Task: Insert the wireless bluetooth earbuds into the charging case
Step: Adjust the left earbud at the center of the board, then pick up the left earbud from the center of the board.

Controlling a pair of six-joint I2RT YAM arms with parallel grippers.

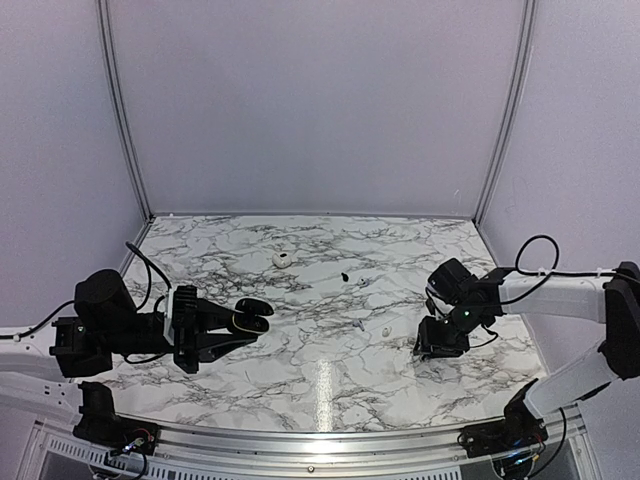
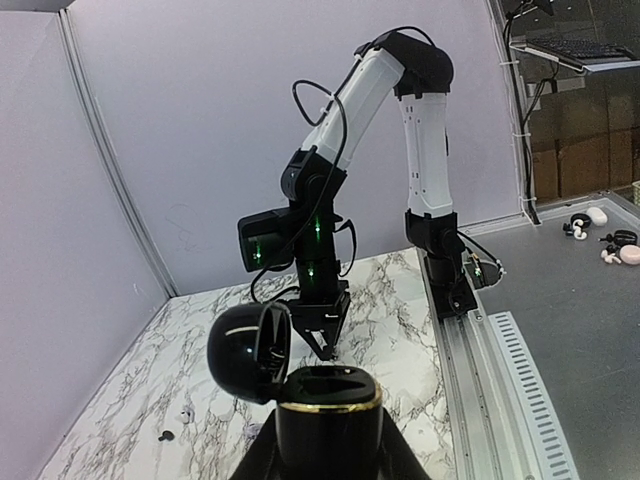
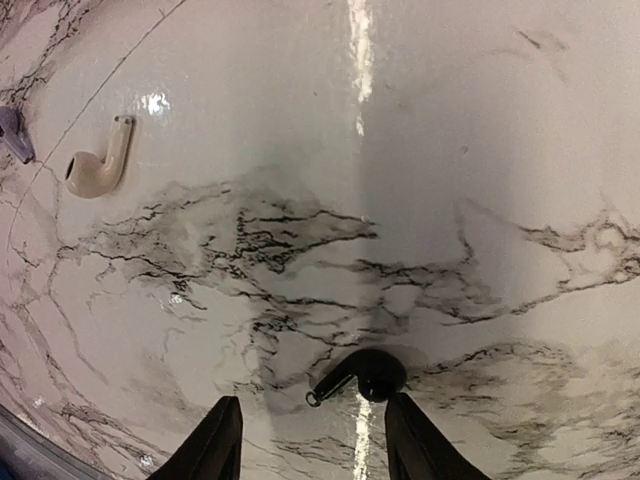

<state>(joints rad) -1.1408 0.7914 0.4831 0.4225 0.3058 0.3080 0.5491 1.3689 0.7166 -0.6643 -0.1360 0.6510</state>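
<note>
Wireless bluetooth earbuds lie loose on the white marble-patterned tabletop [image 1: 320,400], all well apart from the case.

Near left: a glossy black charging case [image 2: 330,400] with a gold-coloured rim is held upright above the tabletop. The left gripper [image 1: 240,325] is clamped on its body, jaws together on it. The domed black lid [image 2: 248,352] is hinged open and stands to one side. The dark inside of the case can be seen only in part.

Near right: the right gripper [image 3: 311,410] points down at the surface with its fingers apart. A black stemmed earbud [image 3: 365,376] lies flat on the marble between the two fingertips, closer to the right-hand one in the wrist view. Whether it touches that finger cannot be told. The overhead view hides this bud under the gripper.

Just beyond, toward the table's middle: a cream-white stemmed earbud [image 3: 98,168] lies on its side, clear of the gripper. Beside it a pale lilac piece [image 3: 10,130] is cut off by the frame edge and cannot be identified.

Farther back, mid-table: a tiny black bud [image 1: 345,276] and a tiny pale bud [image 1: 362,283] lie near each other, not touching.

Farthest, to their left: a small white rounded object [image 1: 282,259], too small to identify.
</note>
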